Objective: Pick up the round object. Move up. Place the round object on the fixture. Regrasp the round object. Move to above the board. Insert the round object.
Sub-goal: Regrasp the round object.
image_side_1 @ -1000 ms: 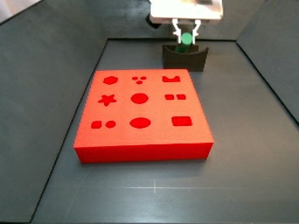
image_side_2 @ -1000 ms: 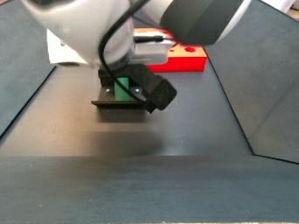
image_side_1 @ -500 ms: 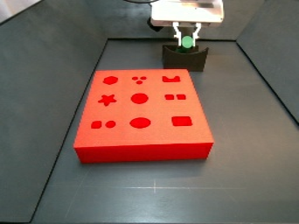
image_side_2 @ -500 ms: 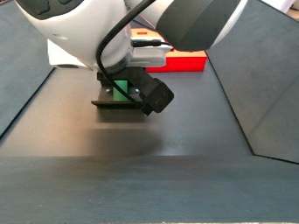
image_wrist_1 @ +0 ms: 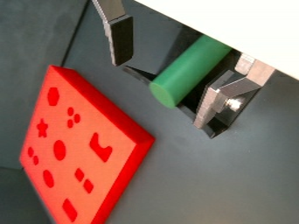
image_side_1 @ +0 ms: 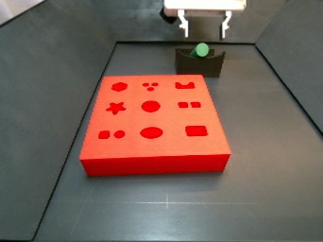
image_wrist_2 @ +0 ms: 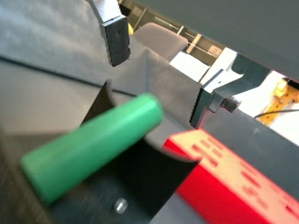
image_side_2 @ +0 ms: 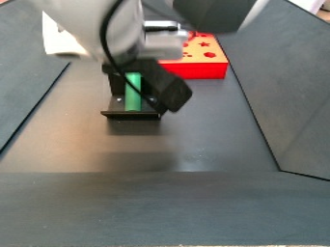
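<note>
Round object (image_side_1: 201, 49) observed seated in fixture (image_side_1: 199, 63) notch, beyond board (image_side_1: 154, 123). Gripper (image_side_1: 202, 26) positioned directly above, jaws apart, nothing clamped; fingers (image_wrist_1: 118, 33) seen flanking peg without contact.

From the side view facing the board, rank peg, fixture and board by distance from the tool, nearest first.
The tool hangs open above the fixture.
1. Peg: straight below the tool, in the fixture's notch.
2. Fixture: under the peg, at the far end of the floor.
3. Board: nearer the camera, mid-floor.
</note>
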